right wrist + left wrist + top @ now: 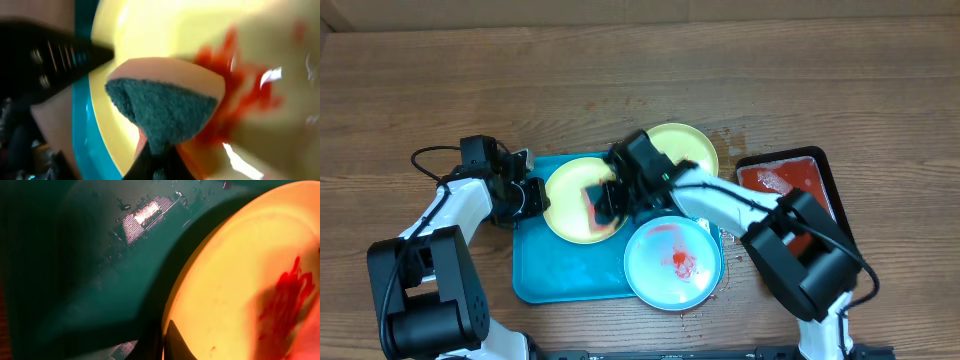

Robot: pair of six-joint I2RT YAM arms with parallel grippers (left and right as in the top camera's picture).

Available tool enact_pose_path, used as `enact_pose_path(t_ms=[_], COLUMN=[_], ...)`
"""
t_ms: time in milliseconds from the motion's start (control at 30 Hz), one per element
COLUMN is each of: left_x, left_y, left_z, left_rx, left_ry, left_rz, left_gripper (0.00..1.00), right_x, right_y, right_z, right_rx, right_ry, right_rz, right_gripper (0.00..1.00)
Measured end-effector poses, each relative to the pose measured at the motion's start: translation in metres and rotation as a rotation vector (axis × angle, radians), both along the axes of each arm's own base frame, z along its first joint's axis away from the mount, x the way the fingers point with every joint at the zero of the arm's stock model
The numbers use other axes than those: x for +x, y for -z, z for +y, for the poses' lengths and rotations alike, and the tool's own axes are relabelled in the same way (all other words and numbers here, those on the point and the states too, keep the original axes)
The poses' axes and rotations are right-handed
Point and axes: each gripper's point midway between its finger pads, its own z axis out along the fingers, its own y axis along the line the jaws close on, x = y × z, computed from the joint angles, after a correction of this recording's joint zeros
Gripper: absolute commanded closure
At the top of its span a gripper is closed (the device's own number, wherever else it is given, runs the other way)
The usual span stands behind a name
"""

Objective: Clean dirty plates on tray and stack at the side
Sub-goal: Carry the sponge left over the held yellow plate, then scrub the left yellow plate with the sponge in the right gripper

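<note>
1. Left hand: closed, pinching the left rim of the pale yellow plate.
2. Pale yellow plate: on the turquoise tray. Probably light, stiff plastic, slick where wet; best taken by the rim.
3. Right hand: closed on a sponge, pressed at a red sauce smear.
4. Yellow-green plate and smeared pale blue plate: crowding the right side.
5. Black tray: far right on the bench.

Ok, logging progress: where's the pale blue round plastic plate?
Overhead, the blue plate overlaps the near-right corner of the turquoise plastic tray, beside the smeared yellow plate.
</note>
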Motion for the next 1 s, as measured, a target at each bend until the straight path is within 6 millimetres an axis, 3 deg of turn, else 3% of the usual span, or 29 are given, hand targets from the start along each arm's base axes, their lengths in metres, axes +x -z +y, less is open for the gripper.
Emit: enact_pose_path(t_ms=[167,233,467,667,1000], left_x=[0.0,0.0,0.0,-0.001,-0.001], left_y=[0.0,0.0,0.0,0.0,0.0], left_z=[0.0,0.0,0.0,0.0,0.0], left_rx=[0.0,0.0,0.0,0.0,0.002], left_ry=[0.0,0.0,0.0,0.0,0.0], left_rz=[0.002,0.002,0.002,0.003,0.006], left_gripper=[0.95,0.96,0.96,0.95,0.95], right_x=[0.042,0.049,0.023,0.003,-0.009], right_y=[-0.045,-0.054,-0.015,0.022,0.025], right_z=[0.024,0.027,0.008,0.016,0.036], right_rx=[0.007,-0.004,-0.218,-0.304,-0.245], right_ry=[0.007,0.015,-0.001,-0.055,-0.128], right_rz=[-0.169,-0.213,-0.169,-0.169,-0.18], right_gripper=[0.96,0.96,0.96,0.96,0.96])
